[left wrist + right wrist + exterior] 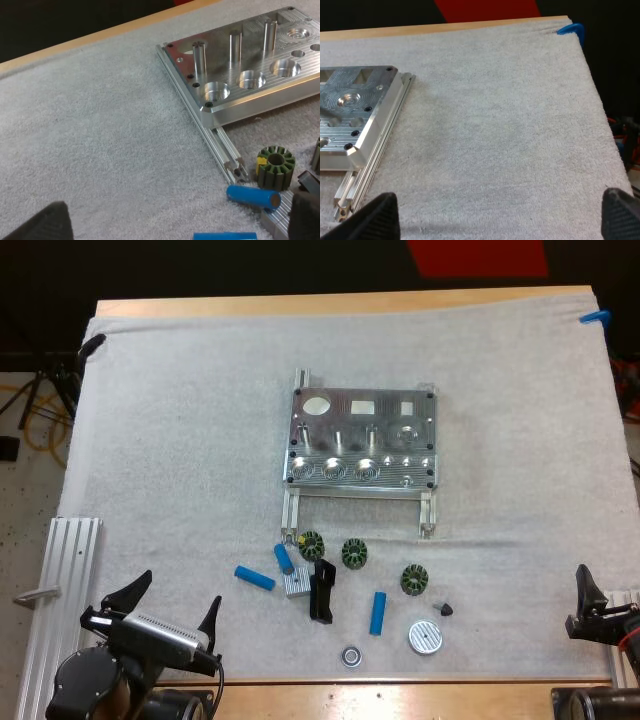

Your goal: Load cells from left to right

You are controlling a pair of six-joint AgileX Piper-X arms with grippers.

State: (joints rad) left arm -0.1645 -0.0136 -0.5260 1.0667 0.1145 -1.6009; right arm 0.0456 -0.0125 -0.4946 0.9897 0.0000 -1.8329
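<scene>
The metal fixture [360, 440] lies mid-mat, its front row of round pockets empty [250, 80]. Three blue cylinders lie in front of it: one [254, 578] at the left, one [284, 559] beside a small aluminium block [296, 583], one [378, 612] farther right. My left gripper [172, 602] stands open at the mat's near left corner, nothing between its fingers; its wrist view has a blue cylinder [252, 196] close ahead. My right gripper [600, 605] is open at the near right edge, over bare mat [500, 220], with the fixture's right end [355, 115] ahead of it.
Three dark green toothed rings [312, 544] [354, 554] [415, 579], a black bracket [322, 590], a silver disc [425, 638], a small bearing [350, 655] and a black cone [443, 608] lie among the cylinders. An aluminium rail [60, 590] runs along the near left edge.
</scene>
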